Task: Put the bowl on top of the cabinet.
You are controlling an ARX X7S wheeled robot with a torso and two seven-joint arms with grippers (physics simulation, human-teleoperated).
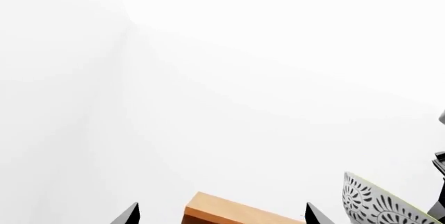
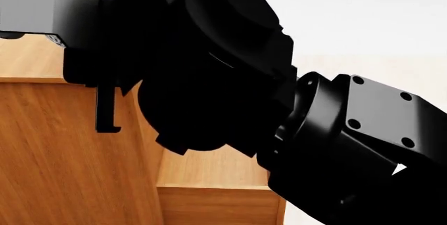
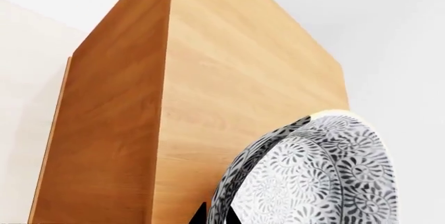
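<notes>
In the right wrist view the white bowl [image 3: 313,177] with its grey-blue floral pattern stands on edge, and my right gripper [image 3: 215,214] is shut on its rim, one black fingertip on each side of the wall. The orange-brown cabinet [image 3: 230,78] stands just behind it, seen from above, with its top lower than the bowl. In the left wrist view my left gripper [image 1: 222,218] is open and holds nothing; a corner of the cabinet [image 1: 230,211] shows between its tips and the bowl [image 1: 375,203] sits off to one side. The head view shows some cabinet wood [image 2: 70,157].
A bulky black arm [image 2: 209,78] fills most of the head view and hides both the bowl and the grippers there. A plain white wall [image 1: 243,78] lies behind the cabinet.
</notes>
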